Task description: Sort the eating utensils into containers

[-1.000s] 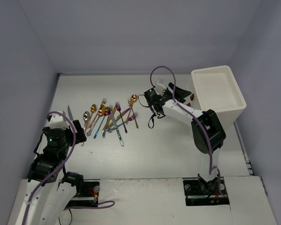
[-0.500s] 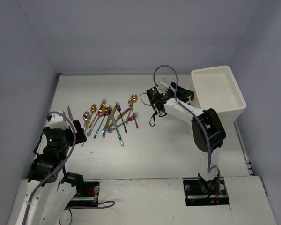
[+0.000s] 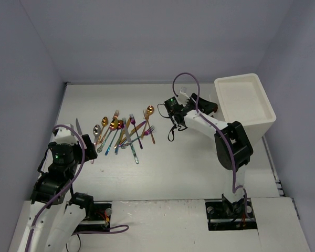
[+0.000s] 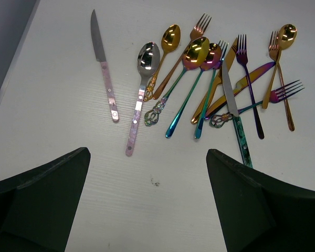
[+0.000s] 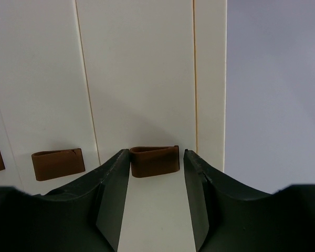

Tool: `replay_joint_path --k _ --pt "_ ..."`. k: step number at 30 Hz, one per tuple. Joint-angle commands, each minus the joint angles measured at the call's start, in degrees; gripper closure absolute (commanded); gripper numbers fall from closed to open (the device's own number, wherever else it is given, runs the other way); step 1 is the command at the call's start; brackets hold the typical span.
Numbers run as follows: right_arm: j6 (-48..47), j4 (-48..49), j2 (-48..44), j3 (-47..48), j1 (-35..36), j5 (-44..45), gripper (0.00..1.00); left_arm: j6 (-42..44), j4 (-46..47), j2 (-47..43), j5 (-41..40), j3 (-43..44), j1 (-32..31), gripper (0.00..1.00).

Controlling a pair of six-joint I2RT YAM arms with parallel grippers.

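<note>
The eating utensils (image 3: 123, 131), gold, silver, purple and blue-green forks, spoons and knives, lie in a loose pile left of the table's centre. In the left wrist view they spread across the top, with a pink-handled knife (image 4: 106, 79) and a silver spoon (image 4: 147, 58) at the left. My left gripper (image 3: 88, 144) is open and empty just near of the pile (image 4: 148, 157). The white drawer unit (image 3: 245, 105) stands at the right. My right gripper (image 3: 209, 107) is closing at its left face, its fingers either side of one drawer's brown handle (image 5: 154, 163).
Two more brown handles (image 5: 58, 164) on neighbouring drawers show left of the straddled one. Grey-lilac walls enclose the table on the left, back and right. The drawer unit's recessed top (image 3: 241, 97) holds nothing visible.
</note>
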Motion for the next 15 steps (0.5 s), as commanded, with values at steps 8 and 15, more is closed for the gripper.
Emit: replay_joint_path --k 8,15 --pt "0.60 1.19 -1.15 1.51 -0.78 4.24 0.71 0.14 2.99 1.18 0.34 1.37 0.38 0.09" --pt "0.55 1.28 -1.59 1.60 0.29 3.83 0.98 0.14 2.92 1.25 0.41 1.32 0.40 0.09"
